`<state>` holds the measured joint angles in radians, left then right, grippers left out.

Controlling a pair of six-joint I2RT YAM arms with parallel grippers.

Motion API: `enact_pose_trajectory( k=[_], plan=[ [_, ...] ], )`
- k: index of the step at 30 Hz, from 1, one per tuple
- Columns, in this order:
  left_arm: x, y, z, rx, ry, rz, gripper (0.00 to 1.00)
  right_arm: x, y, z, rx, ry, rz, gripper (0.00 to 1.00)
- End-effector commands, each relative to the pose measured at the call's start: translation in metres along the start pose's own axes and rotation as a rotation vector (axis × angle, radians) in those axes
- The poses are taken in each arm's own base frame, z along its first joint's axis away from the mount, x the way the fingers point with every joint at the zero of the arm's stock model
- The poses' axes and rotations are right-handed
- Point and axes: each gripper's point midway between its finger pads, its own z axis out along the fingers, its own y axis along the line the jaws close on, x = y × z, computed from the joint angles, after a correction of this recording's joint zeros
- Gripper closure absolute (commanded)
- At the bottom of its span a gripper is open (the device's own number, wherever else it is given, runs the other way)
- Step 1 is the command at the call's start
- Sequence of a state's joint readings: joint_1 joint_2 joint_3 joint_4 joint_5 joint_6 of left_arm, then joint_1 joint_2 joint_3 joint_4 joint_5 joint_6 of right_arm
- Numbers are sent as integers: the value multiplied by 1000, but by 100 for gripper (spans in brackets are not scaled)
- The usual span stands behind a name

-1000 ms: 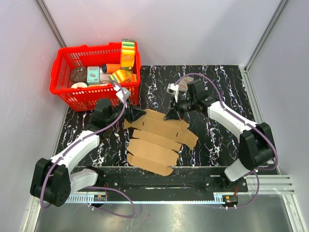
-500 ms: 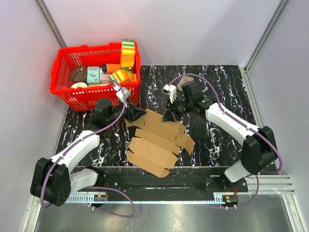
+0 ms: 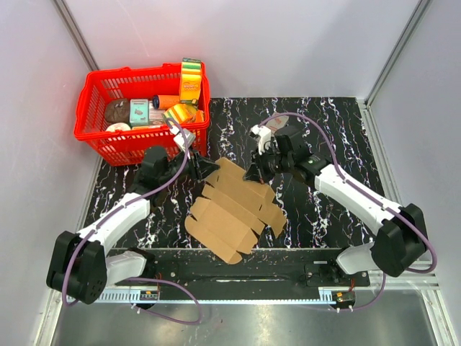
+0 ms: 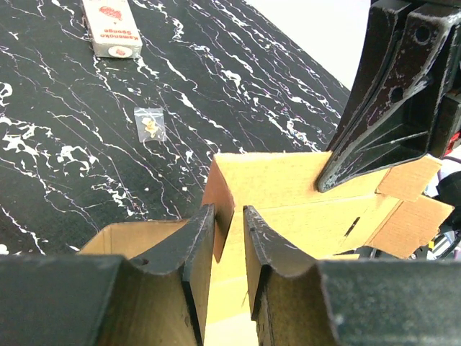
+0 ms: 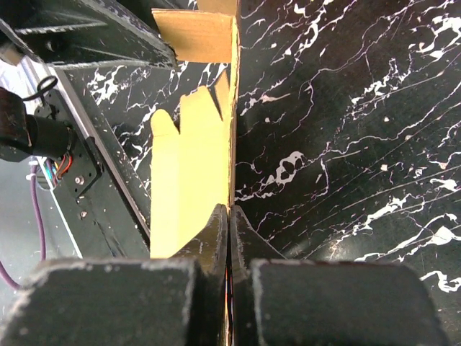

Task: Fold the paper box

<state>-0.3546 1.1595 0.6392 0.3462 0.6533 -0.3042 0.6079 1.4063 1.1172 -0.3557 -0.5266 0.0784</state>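
Note:
The paper box (image 3: 230, 205) is a flat brown die-cut sheet lying partly creased on the black marbled table, its far edge lifted. My left gripper (image 3: 205, 167) is at the sheet's far left corner. In the left wrist view its jaws (image 4: 229, 210) stand slightly apart, open, around an upright flap (image 4: 220, 198) that leans on the left finger. My right gripper (image 3: 253, 175) is at the far edge. In the right wrist view it (image 5: 228, 209) is shut on the thin edge of the paper box (image 5: 191, 166).
A red basket (image 3: 101, 140) full of groceries stands at the far left, just behind my left arm. A small printed packet (image 4: 110, 27) and a tiny clear bag (image 4: 150, 124) lie on the table beyond the sheet. The arms' mounting rail (image 3: 238, 274) runs along the near edge.
My right gripper has pulled the far edge, and the sheet has turned and slid toward the near left. The left jaws have eased apart a little on the flap.

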Motion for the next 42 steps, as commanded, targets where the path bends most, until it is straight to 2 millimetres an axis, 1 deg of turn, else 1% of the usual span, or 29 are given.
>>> enact_pose_trajectory(
  k=[1, 3, 4, 5, 6, 7, 8, 9, 10, 11, 12, 13, 14, 15, 16, 17, 18, 19, 20, 21, 24, 25, 26, 32, 36, 42],
  plan=[
    [-19, -12, 1, 54, -60, 35, 73, -26, 5, -13, 41, -106, -16, 100],
    [-20, -14, -1, 56, -63, 34, 73, -26, 5, -17, 55, -110, -23, 100],
    [-22, -15, -2, 59, -70, 34, 72, -22, 3, -19, 66, -93, -34, 100],
    [-28, -20, -5, 64, -86, 46, 71, -19, 2, -20, 74, -79, -41, 100],
    [-31, -22, -7, 63, -96, 50, 70, -17, -4, -21, 105, -65, -41, 100],
    [-33, -22, -9, 49, -99, 54, 68, -12, -6, -25, 122, -31, -51, 100],
    [-43, -26, -14, 45, -124, 76, 66, -9, -7, -26, 130, -14, -53, 100],
    [-47, -27, -16, 37, -129, 85, 64, -1, -8, -27, 138, 25, -46, 100],
    [-43, -23, -18, 6, -103, 89, 57, -2, -7, -30, 137, 32, -57, 100],
    [-54, -26, -21, -5, -113, 110, 53, 0, -6, -30, 135, 45, -50, 100],
    [-57, -26, -23, -18, -103, 118, 50, 7, -7, -32, 133, 79, -67, 100],
    [-48, -20, -25, -50, -52, 120, 47, 7, -6, -33, 125, 86, -84, 100],
    [-58, -22, -27, -60, -55, 139, 41, 8, -6, -33, 131, 96, -83, 100],
    [-59, -22, -29, -67, -41, 143, 40, 12, -7, -34, 135, 116, -78, 100],
    [-52, -18, -32, -94, 0, 143, 37, 11, -6, -36, 133, 118, -97, 100],
    [-58, -20, -33, -99, 5, 156, 35, 11, -8, -37, 152, 123, -101, 100],
    [-57, -18, -35, -110, 24, 157, 35, 13, -8, -38, 164, 131, -104, 100],
    [-48, -13, -37, -131, 70, 149, 35, 10, -8, -39, 177, 126, -112, 100],
    [-52, -14, -38, -136, 73, 157, 35, 8, -15, -42, 232, 117, -118, 100],
    [-49, -13, -38, -141, 86, 155, 34, 7, -13, -42, 250, 115, -129, 100],
    [-47, -13, -39, -141, 93, 146, 35, -2, -23, -46, 330, 70, -129, 100],
    [-49, -14, -38, -138, 84, 149, 35, -1, -24, -46, 342, 63, -121, 100],
    [-48, -13, -38, -139, 85, 146, 35, -4, -32, -50, 391, 49, -119, 100],
    [-48, -10, -38, -160, 80, 142, 34, -12, -51, -58, 525, -17, -69, 100],
    [-49, -9, -40, -170, 77, 144, 34, -14, -60, -58, 571, -58, -75, 100],
    [-52, -5, -43, -204, 66, 147, 35, -6, -61, -54, 570, 22, -41, 100]
  ],
)
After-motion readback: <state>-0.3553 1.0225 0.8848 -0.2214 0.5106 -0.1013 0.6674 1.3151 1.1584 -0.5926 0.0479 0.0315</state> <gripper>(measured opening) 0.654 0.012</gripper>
